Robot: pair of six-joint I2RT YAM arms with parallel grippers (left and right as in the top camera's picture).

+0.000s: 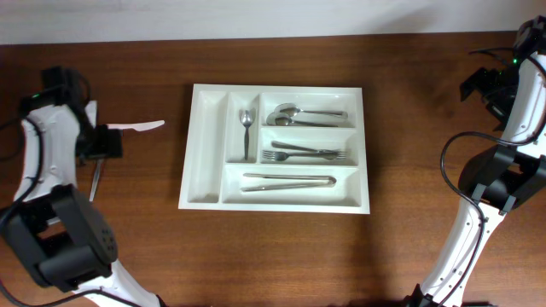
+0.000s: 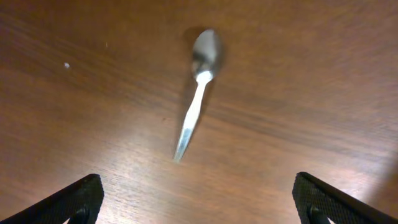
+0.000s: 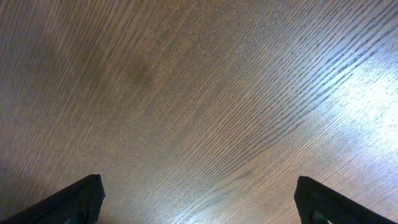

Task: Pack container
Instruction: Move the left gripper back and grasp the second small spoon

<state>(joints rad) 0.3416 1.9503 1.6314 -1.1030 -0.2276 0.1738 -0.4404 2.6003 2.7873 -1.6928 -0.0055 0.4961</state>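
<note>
The container is a white cutlery tray in the middle of the table. Its second narrow compartment holds a spoon. Its wide compartments hold spoons, forks and long metal pieces; the leftmost narrow compartment is empty. My left gripper is open and empty at the far left, above a metal spoon that lies on the wood; its handle shows in the overhead view. In the left wrist view my left gripper has its fingers wide apart. My right gripper is open over bare wood at the far right, with its fingers spread in the right wrist view.
A white plastic knife lies on the table between my left gripper and the tray. The table's back edge meets a pale wall. Black cables hang by the right arm.
</note>
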